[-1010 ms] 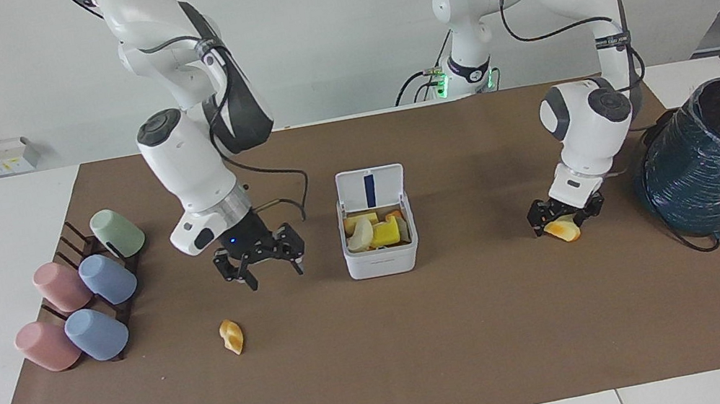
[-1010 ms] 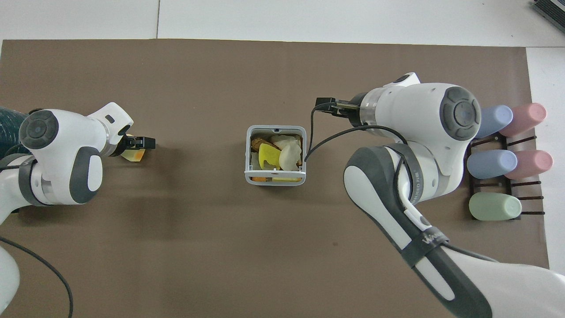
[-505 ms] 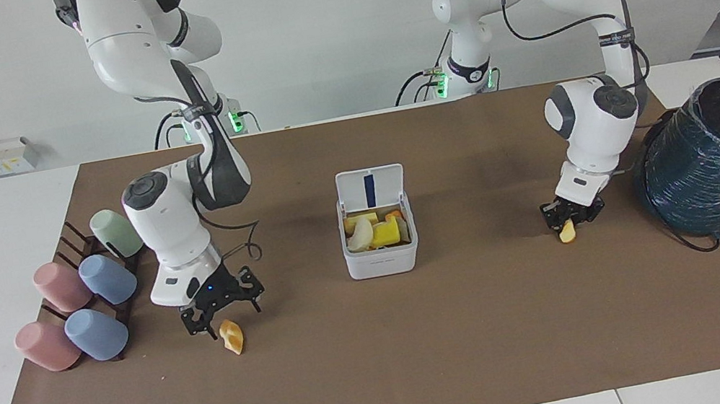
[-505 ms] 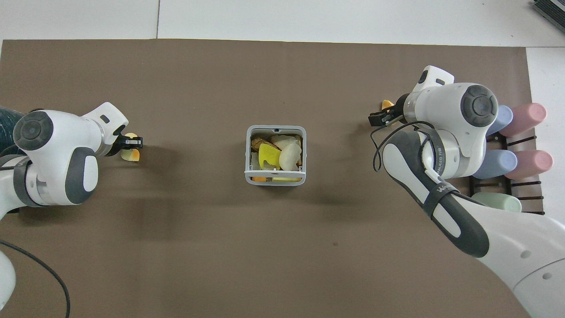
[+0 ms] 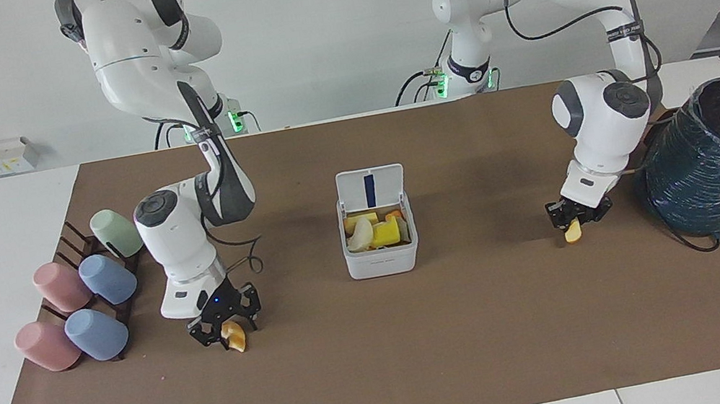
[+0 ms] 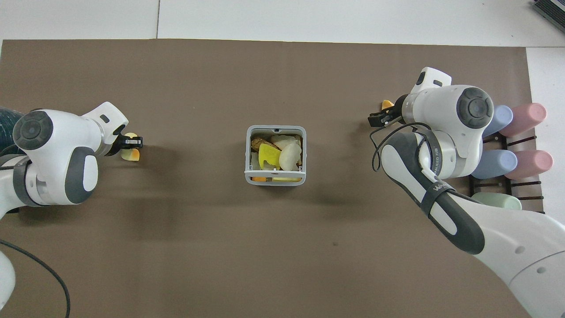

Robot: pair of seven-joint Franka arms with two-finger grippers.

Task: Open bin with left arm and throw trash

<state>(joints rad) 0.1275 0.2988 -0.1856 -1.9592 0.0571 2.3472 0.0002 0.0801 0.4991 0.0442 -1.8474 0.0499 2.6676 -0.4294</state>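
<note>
Inside square bin (image 5: 382,262): lumpy trash (image 5: 372,230).

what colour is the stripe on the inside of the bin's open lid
Dark blue, on the white lid of the bin; the facing view shows it best.

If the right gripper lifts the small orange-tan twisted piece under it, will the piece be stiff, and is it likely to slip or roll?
The orange-tan twisted piece probably stays stiff: it keeps its twisted shape on the brown mat. It looks light, being much smaller than the right gripper around it. Its curved, uneven surface may let it turn or slip between the fingers.
</note>
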